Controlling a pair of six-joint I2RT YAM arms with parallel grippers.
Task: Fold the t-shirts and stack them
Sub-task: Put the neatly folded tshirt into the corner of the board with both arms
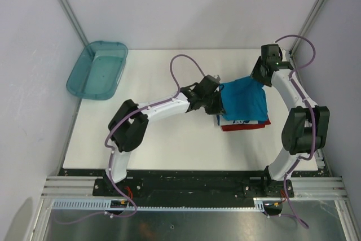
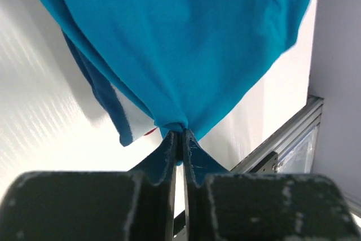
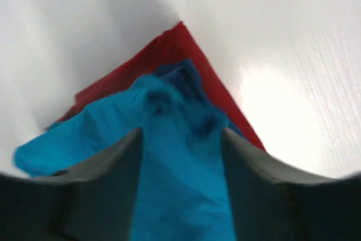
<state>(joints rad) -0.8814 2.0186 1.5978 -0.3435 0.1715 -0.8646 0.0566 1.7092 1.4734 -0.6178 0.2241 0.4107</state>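
The teal-blue t-shirt (image 1: 245, 99) is spread over the folded dark blue and white t-shirt (image 1: 243, 124), with a red t-shirt under it showing at the near side. My left gripper (image 1: 218, 103) is shut on the teal shirt's left edge; in the left wrist view the cloth (image 2: 186, 43) bunches in the closed jaws of my left gripper (image 2: 179, 134), with the dark blue shirt (image 2: 104, 97) behind. My right gripper (image 1: 260, 75) is at the shirt's far right corner. In the right wrist view its jaws (image 3: 180, 136) stand wide apart with teal cloth (image 3: 180, 184) between them, above the red shirt (image 3: 169, 55).
A translucent teal plastic bin (image 1: 97, 70) stands at the table's far left corner. The white table (image 1: 158, 145) is bordered by grey walls and metal posts. An aluminium rail (image 1: 192, 187) runs along the near edge by the arm bases.
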